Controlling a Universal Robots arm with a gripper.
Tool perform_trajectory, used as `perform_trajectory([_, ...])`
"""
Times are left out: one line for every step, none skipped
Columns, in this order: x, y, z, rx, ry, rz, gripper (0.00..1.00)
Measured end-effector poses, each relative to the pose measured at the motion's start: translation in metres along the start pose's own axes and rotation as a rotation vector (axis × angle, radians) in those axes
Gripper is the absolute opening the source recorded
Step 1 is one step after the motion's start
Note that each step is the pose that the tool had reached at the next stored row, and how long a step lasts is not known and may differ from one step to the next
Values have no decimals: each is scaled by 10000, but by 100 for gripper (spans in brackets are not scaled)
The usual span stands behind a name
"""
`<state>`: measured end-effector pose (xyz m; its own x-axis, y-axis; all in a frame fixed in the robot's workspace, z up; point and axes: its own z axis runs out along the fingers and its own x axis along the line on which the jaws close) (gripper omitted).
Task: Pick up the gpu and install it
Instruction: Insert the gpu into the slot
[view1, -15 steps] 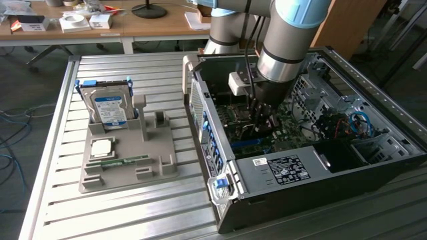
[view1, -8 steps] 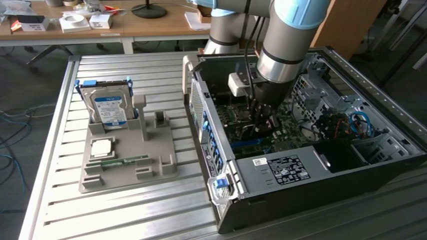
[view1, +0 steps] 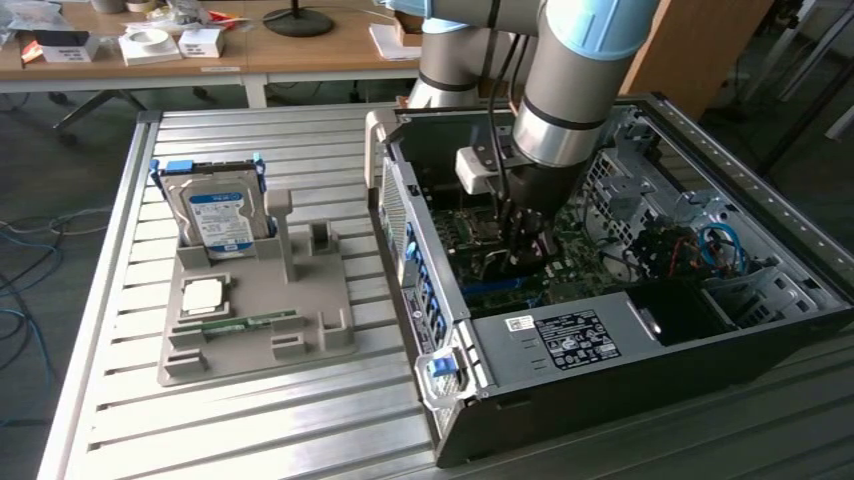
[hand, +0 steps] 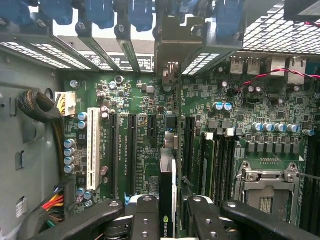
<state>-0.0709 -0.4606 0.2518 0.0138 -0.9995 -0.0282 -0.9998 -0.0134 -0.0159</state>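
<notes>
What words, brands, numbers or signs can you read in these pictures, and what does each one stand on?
"NVIDIA", sideways beside its eye sign: on the edge of the graphics card gripped in the tool.
Blue label on the hard drive: print too small to read.
Black-and-white label on the power supply box: too small to read.
White print on the circuit board: too small to read.

Green motherboard (hand: 145, 150); black-edged gpu (hand: 167, 190) (pale logo (hand: 166, 219)); white slot (hand: 93, 148).
</notes>
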Motion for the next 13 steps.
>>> perform_trajectory([0,3,0,6,0,0,26])
perform_trajectory([0,7,0,12,1,0,26])
perform_trajectory([0,10,0,17,1,0,26])
perform_trajectory([0,13,0,22,0,-1,26])
perform_trajectory([0,16,0,28,0,0,26])
perform_trajectory([0,20,0,33,1,-1,26])
perform_trajectory([0,23,1,41,0,-1,26])
perform_trajectory([0,25,2,48,1,-1,26])
perform_trajectory([0,25,2,51,1,-3,26])
perform_trajectory([0,26,2,54,1,-4,26])
perform_trajectory([1,28,4,58,1,-1,26])
perform_trajectory([1,28,5,60,3,-3,26])
perform_trajectory([1,30,7,63,3,-2,26])
